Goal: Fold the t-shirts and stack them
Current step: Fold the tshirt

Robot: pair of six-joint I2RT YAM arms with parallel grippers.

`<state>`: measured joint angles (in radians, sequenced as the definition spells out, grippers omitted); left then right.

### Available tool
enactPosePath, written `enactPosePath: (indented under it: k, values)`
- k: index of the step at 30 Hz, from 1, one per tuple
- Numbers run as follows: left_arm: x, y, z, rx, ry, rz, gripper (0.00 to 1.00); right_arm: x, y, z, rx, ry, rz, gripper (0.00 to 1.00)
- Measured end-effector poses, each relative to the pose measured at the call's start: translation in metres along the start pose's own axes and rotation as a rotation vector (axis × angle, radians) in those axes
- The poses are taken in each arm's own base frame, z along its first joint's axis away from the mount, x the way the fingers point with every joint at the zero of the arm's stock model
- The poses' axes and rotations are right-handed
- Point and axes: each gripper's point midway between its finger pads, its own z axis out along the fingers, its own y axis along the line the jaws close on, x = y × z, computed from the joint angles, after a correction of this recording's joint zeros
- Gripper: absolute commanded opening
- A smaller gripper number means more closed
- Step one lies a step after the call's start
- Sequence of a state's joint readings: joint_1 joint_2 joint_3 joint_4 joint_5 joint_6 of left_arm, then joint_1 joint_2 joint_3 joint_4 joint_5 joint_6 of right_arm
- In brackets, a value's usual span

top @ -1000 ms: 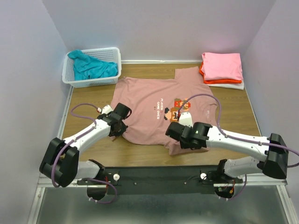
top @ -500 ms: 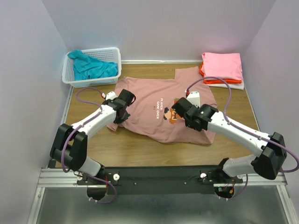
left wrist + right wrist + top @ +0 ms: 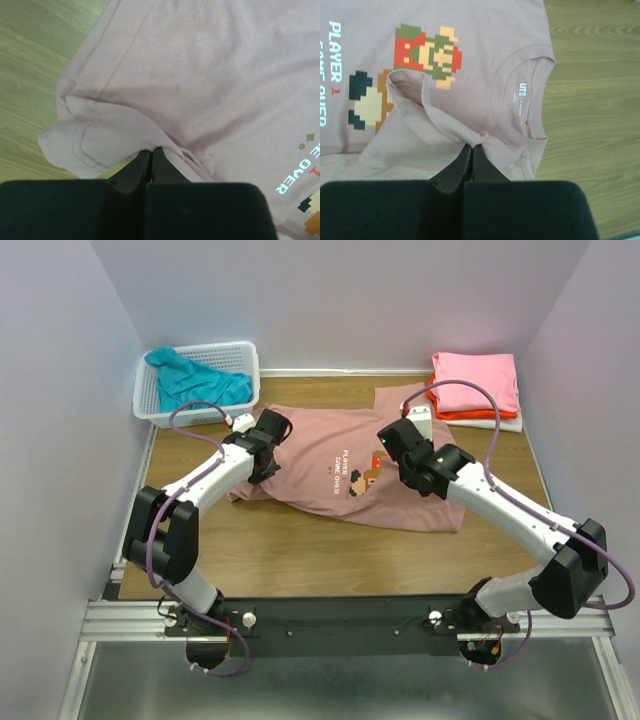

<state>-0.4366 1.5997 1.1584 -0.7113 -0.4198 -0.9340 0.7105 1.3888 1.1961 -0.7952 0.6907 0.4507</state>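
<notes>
The left gripper [image 3: 151,152] is pinching an edge fold of the dusty-pink t-shirt [image 3: 200,75], its jaws pressed together on the cloth. The right gripper [image 3: 472,147] is clamping a bunched fold beside the collar. The shirt is lying print-up and partly folded in the middle of the table [image 3: 300,550]. At the far left, a white lattice basket [image 3: 246,352] is holding a crumpled teal t-shirt [image 3: 195,388]. At the far right, a bright pink t-shirt [image 3: 476,380] is sitting folded atop an orange t-shirt [image 3: 433,392] and a white t-shirt [image 3: 505,424].

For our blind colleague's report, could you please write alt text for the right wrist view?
The right arm's closed fingers pinch a bunched fold of a dusty-pink t-shirt lying on a wooden table. Its pixel game figure, white "PLAYER 1" text and collar are visible.
</notes>
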Motion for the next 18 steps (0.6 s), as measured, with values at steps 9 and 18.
enactPosePath:
  k: [9,18]
  values:
    - [-0.025,-0.008,0.01,-0.001,-0.022,0.036,0.0,-0.031,-0.01,0.011,0.017,-0.054,0.0,0.0]
    - [-0.046,-0.03,0.036,-0.004,-0.032,0.105,0.04,-0.045,-0.014,0.042,0.037,-0.051,0.008,0.0]
